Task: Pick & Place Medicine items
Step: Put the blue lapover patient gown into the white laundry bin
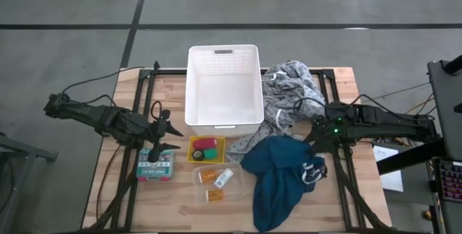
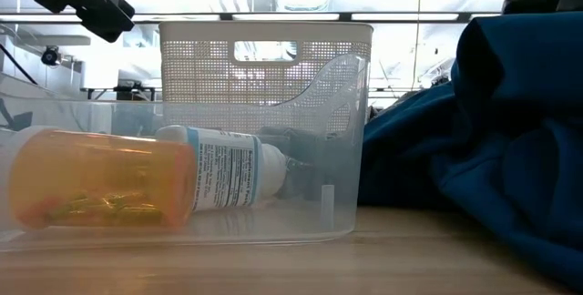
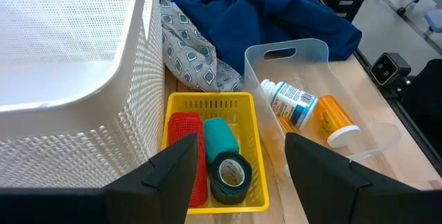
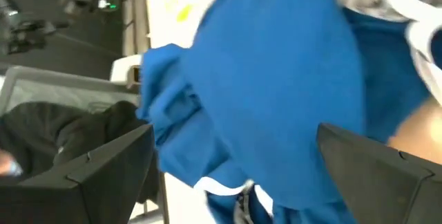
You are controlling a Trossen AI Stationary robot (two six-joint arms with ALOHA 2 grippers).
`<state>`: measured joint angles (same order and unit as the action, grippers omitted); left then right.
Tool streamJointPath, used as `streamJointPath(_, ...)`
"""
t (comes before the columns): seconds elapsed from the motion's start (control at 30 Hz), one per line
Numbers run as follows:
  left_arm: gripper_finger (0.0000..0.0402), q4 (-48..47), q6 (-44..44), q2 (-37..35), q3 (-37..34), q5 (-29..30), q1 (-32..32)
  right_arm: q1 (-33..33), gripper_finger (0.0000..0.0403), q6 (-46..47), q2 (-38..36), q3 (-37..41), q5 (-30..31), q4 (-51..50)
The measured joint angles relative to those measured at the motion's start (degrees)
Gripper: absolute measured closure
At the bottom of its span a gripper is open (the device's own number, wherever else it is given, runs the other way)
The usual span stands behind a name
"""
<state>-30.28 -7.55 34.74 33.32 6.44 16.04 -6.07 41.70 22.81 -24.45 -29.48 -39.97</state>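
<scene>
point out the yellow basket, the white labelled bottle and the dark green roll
yellow basket (image 3: 210,101), left wrist view, on its far slotted wall
white labelled bottle (image 3: 293,104), left wrist view, on the printed label at its middle
dark green roll (image 3: 230,175), left wrist view, on the upper face of its ring

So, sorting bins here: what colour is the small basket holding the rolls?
Yellow, clearest in the left wrist view.
</scene>
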Motion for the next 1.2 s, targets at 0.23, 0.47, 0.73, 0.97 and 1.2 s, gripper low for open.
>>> streamJointPath(0.23, 0.0176, 0.0, 0.0, 0.0, 0.0, 0.0, 0.01, -2.18, 0.0003, 1.46, 1.11, 4.91, 1.71, 0.07)
streamJointPath(0.47, 0.0176, -0.01, 0.0, 0.0, 0.0, 0.0, 0.01, -5.77, 0.0003, 1.41, 3.49, 10.36, -2.9, 9.72)
streamJointPath(0.73, 0.0176, 0.0, 0.0, 0.0, 0.0, 0.0, -0.01, -5.85, 0.0003, 2.13, 4.02, 15.15, -4.92, 18.81)
streamJointPath(0.97, 0.0176, 0.0, 0.0, 0.0, 0.0, 0.0, 0.01, -5.68, 0.0003, 3.35, 6.99, 18.32, -5.29, 28.01)
streamJointPath(1.2, 0.0176, 0.0, 0.0, -0.02, 0.0, 0.0, -0.01, -3.27, 0.0003, 3.36, 11.18, 18.48, -5.23, 33.86)
